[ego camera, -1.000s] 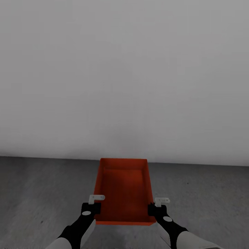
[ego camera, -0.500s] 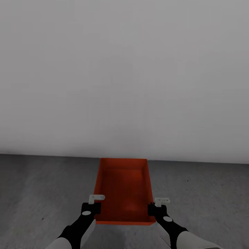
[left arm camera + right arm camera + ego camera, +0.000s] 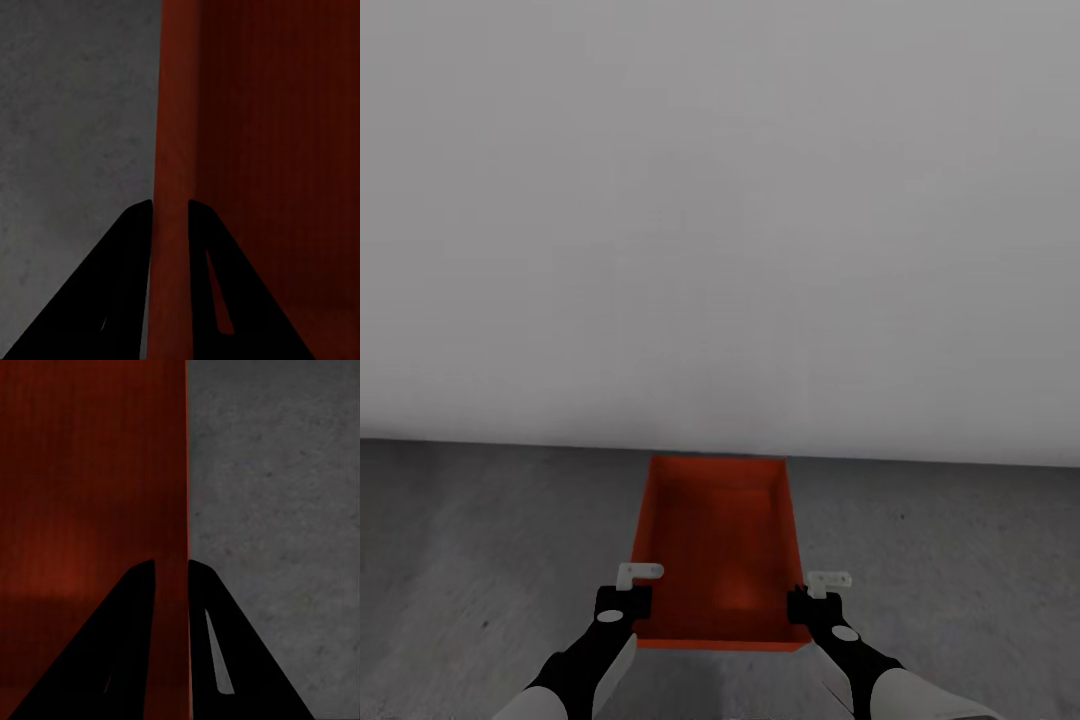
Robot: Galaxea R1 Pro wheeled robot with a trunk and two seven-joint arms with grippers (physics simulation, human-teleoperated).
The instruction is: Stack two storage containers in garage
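A plain white-grey wall (image 3: 720, 200) fills most of what's ahead, meeting the dark grey concrete floor (image 3: 480, 540) in a straight line. This looks like the garage, though no car shows from here.

Between the two arms is one storage container (image 3: 720, 545), red-orange, open-topped and empty inside, its far end pointing toward the wall. It seems to be carried a little above the floor, but I can't tell for sure whether its base is off the concrete.

The left gripper (image 3: 622, 603) has the container's left wall near the near corner; through the left wrist camera, its two dark fingers (image 3: 127, 285) sit one either side of the thin red wall, pinching it. The right gripper (image 3: 815, 605) does the same on the opposite wall, with its fingers (image 3: 131, 645) closed on that edge and concrete showing beyond.

By my reckoning the job is partway: one container has reached the garage and has yet to be let go. The second container isn't among what I can see, so whether this one goes on the floor or on top of the other is unclear.

No labels, brands or writing are legible anywhere.
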